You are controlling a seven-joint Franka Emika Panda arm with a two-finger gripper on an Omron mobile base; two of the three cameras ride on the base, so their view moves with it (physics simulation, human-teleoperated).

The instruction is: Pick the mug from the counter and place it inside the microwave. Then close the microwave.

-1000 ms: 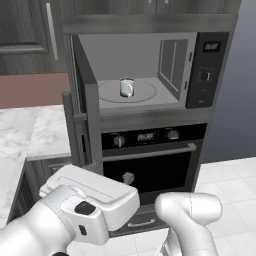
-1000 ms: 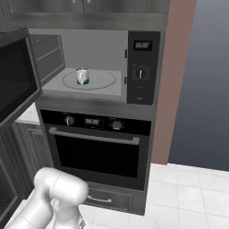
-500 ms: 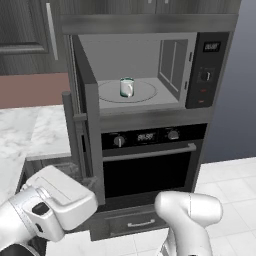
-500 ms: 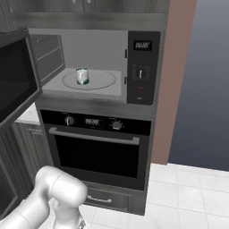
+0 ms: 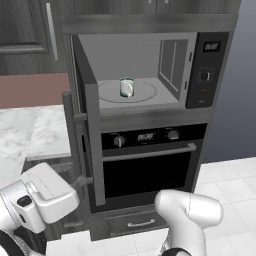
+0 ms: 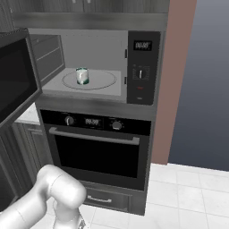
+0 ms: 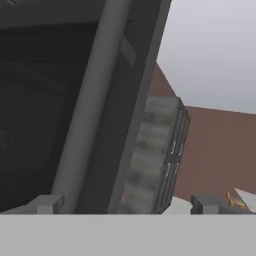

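Note:
The mug stands upright on the round turntable inside the microwave. The microwave's door stands wide open, its vertical bar handle on the outer face. My gripper is open, with nothing between its fingertips, and faces the door's handle side from close by. My white hand sits low at the left, just outside the door. The marble counter lies to the left.
An oven with knobs and a horizontal handle sits under the microwave. A drawer is below it. Dark cabinets hang at upper left. White tiled floor spreads to the right.
My hand has swung left, from in front of the oven to the outer side of the open door. The mug and the door have not moved.

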